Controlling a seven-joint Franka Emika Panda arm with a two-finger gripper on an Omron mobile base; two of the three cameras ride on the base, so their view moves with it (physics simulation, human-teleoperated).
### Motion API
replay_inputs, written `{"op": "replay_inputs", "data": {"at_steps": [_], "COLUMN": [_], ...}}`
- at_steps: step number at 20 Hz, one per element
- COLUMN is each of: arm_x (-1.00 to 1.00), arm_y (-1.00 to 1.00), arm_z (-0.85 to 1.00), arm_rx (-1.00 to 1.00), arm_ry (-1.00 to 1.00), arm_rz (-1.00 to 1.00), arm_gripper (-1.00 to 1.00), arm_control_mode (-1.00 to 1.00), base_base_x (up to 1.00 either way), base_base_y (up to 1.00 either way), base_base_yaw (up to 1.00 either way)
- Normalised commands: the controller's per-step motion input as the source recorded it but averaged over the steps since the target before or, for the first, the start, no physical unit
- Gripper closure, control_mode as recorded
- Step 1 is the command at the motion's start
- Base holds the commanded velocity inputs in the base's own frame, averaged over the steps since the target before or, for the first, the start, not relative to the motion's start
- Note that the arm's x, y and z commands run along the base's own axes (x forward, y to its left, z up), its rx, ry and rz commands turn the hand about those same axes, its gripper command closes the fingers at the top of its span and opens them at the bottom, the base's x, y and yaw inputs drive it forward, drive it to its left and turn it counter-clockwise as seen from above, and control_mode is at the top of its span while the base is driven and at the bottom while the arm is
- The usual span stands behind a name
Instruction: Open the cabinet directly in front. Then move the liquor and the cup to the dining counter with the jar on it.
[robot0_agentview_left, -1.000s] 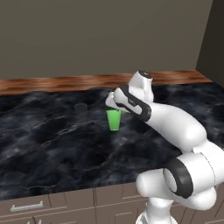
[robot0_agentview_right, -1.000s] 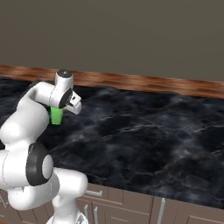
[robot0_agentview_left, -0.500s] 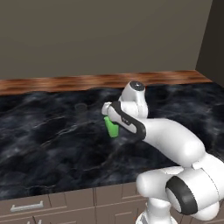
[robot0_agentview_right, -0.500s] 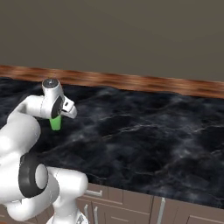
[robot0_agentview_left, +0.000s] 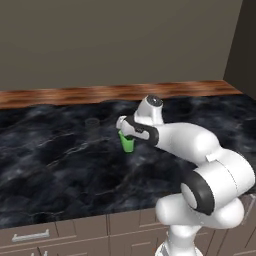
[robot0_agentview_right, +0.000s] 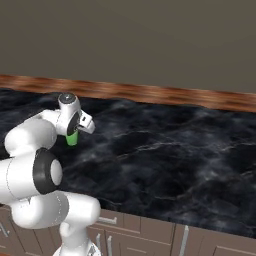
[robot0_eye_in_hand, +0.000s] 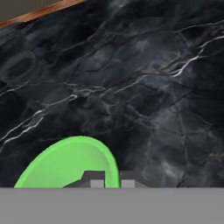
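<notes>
The arm has picked the cup (robot0_agentview_left: 127, 142) up about where it stood, tilting it over the black marble tabletop (robot0_agentview_left: 60, 160), well short of the wooden strip (robot0_agentview_left: 100, 93). The jaws pinch its rim.

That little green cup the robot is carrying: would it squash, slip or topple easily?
The cup probably stays stiff: its rim looks evenly round though the gripper is shut on its wall. It looks thin-walled and empty, so likely light. Its smooth, tapered sides could let it slip, and, set down on the dining counter carelessly, it might tip and roll.
</notes>
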Motion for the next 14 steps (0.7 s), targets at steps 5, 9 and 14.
{"op": "replay_inputs", "data": {"at_steps": [5, 9, 14], "arm_x": [0.72, 0.56, 0.19], "arm_y": [0.00, 0.00, 0.00], "arm_z": [-0.13, -0.14, -0.13], "arm_rx": [0.00, 0.00, 0.00], "arm_ry": [-0.06, -0.08, -0.10], "arm_rz": [0.00, 0.00, 0.00], "arm_gripper": [1.00, 1.00, 1.00], "arm_control_mode": [-1.00, -1.00, -1.00], "base_base_x": [0.00, 0.00, 0.00], "base_base_y": [0.00, 0.00, 0.00], "base_base_yaw": [0.00, 0.00, 0.00]}}
